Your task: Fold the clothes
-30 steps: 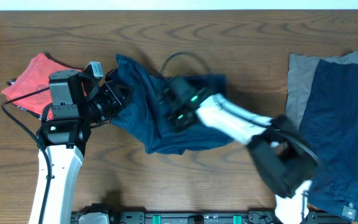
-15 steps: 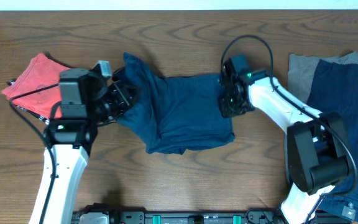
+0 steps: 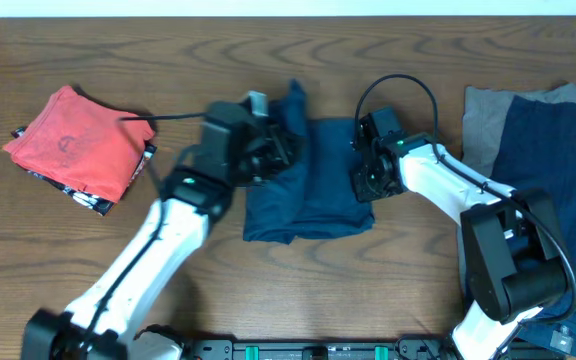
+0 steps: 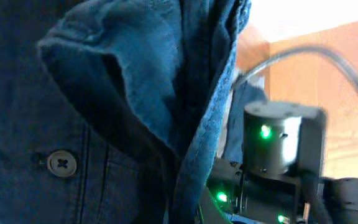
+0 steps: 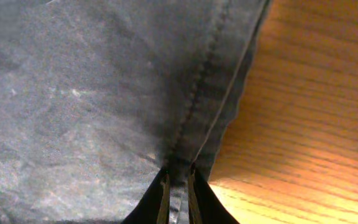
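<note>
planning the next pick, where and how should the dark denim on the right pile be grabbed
Take the dark denim by its upper left corner, coming from the left. It lies flat atop the gray piece, that corner is bare, and its right side runs out of view. The right end effector, nearest, is shut on the blue shorts.

left arm (image 3: 153, 240): my shells were white, joint blocks black | right arm (image 3: 438, 175): white forearm, black wrist housing, green lights glowed | cable (image 3: 398, 79): black, looped above my right wrist | right gripper (image 5: 178, 180): my fingers were dark, thin, tan-edged
</note>
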### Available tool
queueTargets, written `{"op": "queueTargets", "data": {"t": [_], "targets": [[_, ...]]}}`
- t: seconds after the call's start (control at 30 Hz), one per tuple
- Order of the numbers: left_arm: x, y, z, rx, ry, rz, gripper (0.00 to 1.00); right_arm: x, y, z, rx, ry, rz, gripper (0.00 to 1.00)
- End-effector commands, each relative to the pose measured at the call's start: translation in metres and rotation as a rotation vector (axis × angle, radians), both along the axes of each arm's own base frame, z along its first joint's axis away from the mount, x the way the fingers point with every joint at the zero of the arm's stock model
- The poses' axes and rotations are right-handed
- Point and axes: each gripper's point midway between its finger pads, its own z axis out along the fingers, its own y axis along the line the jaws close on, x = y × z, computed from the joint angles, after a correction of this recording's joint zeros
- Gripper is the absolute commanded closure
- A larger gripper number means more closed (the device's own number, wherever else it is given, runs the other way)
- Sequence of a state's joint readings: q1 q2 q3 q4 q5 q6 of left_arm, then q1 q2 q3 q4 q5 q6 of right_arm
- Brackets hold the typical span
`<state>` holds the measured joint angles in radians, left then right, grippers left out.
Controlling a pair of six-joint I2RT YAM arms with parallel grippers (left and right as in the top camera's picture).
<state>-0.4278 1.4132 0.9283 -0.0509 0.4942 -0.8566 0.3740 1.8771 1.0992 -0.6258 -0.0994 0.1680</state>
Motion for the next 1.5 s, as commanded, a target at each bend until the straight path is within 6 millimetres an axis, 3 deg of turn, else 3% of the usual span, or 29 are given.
{"op": "queueTargets", "data": {"t": [0.0, 0.1, 0.2, 0.27, 0.37, 0.47, 0.53, 0.6, 0.67, 0.73, 0.8, 0.87, 1.1, 1.3, 1.37, 1.47], "targets": [[0.0, -0.028, -0.004, -0.013, 0.018, 0.001, 0.94, -0.038, 0.0, -0.032, -0.02, 0.14, 0.003, 0.89], [0.001, -0.049, -0.006, -0.03, -0.012, -0.023, 0.93, -0.039, 0.0, -0.032, -0.02, 0.143, -0.012, 0.86], [0.006, -0.055, -0.001, -0.043, -0.062, -0.033, 0.59, -0.036, -0.003, -0.025, -0.02, 0.143, -0.059, 0.8], [0.014, -0.045, 0.003, -0.035, -0.088, -0.016, 0.54, -0.028, -0.015, -0.014, -0.058, 0.122, -0.127, 0.77], [0.031, -0.022, 0.005, -0.022, -0.11, 0.036, 0.54, -0.008, -0.044, 0.019, -0.123, 0.045, -0.251, 0.75], [0.048, 0.01, -0.001, 0.035, -0.131, 0.094, 0.54, 0.019, -0.063, 0.073, -0.103, -0.089, -0.315, 0.71], [0.056, 0.031, -0.011, 0.103, -0.129, 0.137, 0.54, 0.033, -0.065, 0.108, -0.054, -0.178, -0.33, 0.72], [0.059, 0.051, -0.026, 0.199, -0.117, 0.17, 0.53, 0.042, -0.051, 0.144, 0.044, -0.263, -0.249, 0.74], [0.056, 0.065, -0.044, 0.287, -0.086, 0.179, 0.52, 0.04, -0.018, 0.174, 0.197, -0.322, -0.081, 0.74], [0.049, 0.071, -0.062, 0.35, -0.044, 0.158, 0.52, 0.031, 0.006, 0.187, 0.294, -0.328, 0.016, 0.74], [0.041, 0.074, -0.081, 0.396, 0.01, 0.127, 0.52, 0.02, 0.023, 0.185, 0.334, -0.291, 0.064, 0.74], [0.034, 0.077, -0.099, 0.436, 0.058, 0.1, 0.52, 0.008, 0.036, 0.17, 0.329, -0.242, 0.09, 0.74], [0.014, 0.083, -0.156, 0.512, 0.223, 0.041, 0.51, -0.044, 0.067, 0.091, 0.279, 0.004, 0.108, 0.74], [-0.026, 0.08, -0.174, 0.495, 0.397, -0.043, 0.53, -0.08, 0.061, 0.041, 0.222, 0.144, 0.074, 0.75], [-0.046, 0.078, -0.176, 0.476, 0.48, -0.082, 0.54, -0.088, 0.053, 0.029, 0.193, 0.167, 0.065, 0.75], [-0.079, 0.072, -0.175, 0.428, 0.615, -0.145, 0.63, -0.089, 0.028, 0.013, 0.094, 0.164, -0.001, 0.74]]}}
